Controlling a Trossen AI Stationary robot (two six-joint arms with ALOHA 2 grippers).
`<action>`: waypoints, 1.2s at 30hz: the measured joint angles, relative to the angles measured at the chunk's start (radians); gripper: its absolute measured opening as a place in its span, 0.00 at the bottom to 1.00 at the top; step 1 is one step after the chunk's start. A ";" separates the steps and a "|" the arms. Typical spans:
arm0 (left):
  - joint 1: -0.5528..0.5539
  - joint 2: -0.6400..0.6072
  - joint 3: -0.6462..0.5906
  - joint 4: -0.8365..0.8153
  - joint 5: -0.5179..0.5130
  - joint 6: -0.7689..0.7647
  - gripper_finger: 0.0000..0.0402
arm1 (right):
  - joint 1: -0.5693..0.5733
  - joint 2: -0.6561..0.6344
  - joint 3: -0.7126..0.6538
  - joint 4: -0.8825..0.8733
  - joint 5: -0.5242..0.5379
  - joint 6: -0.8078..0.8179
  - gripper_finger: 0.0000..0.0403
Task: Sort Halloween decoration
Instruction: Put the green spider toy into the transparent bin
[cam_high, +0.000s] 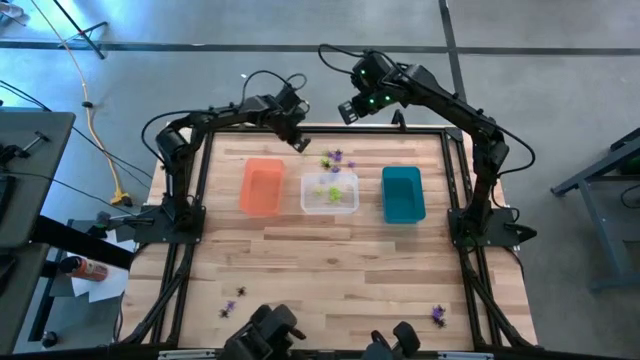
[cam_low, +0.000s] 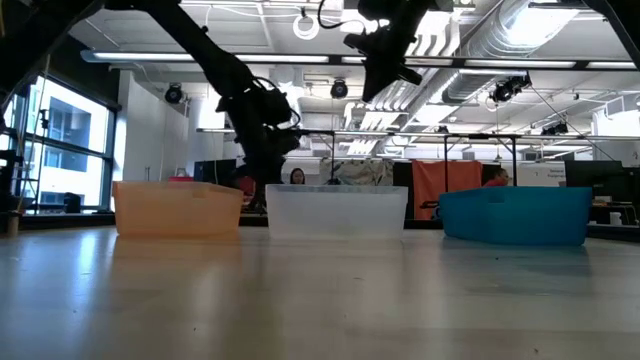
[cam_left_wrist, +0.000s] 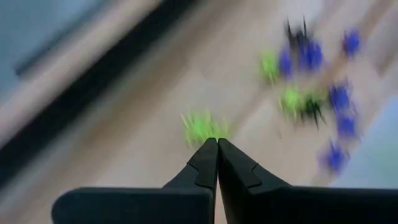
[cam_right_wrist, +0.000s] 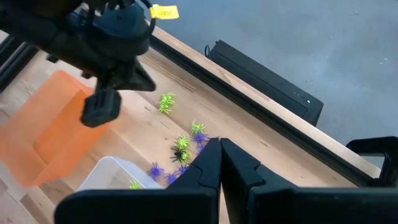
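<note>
High view: the left gripper (cam_high: 299, 143) is closed, with nothing between its fingers, near the far edge of the wooden table (cam_high: 340, 260), just beyond the orange bin (cam_high: 262, 186). In the left wrist view its fingertips (cam_left_wrist: 217, 144) are pressed together, and one lime green spider (cam_left_wrist: 202, 127) lies on the wood directly in front of them. The rest of the Halloween decoration (cam_high: 335, 159), purple, green and black spiders, is a little further from this gripper, behind the clear bin (cam_high: 330, 193); some green pieces are inside this bin. The right gripper (cam_high: 344, 111) is also closed and empty, high over the far edge, above the same cluster. The teal bin (cam_high: 403, 193) stands beside the clear bin, away from both grippers. A few spiders (cam_high: 232, 305) lie at the near side.
</note>
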 joint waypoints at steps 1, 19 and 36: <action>0.001 0.007 0.000 0.017 0.000 0.003 0.00 | 0.000 0.000 0.000 0.003 0.000 0.002 0.00; -0.006 0.137 0.000 0.039 0.093 -0.022 0.00 | 0.000 0.000 0.000 0.002 0.000 0.028 0.00; -0.012 0.010 0.000 0.018 0.108 -0.003 0.00 | 0.000 0.000 0.000 0.039 0.001 0.022 0.00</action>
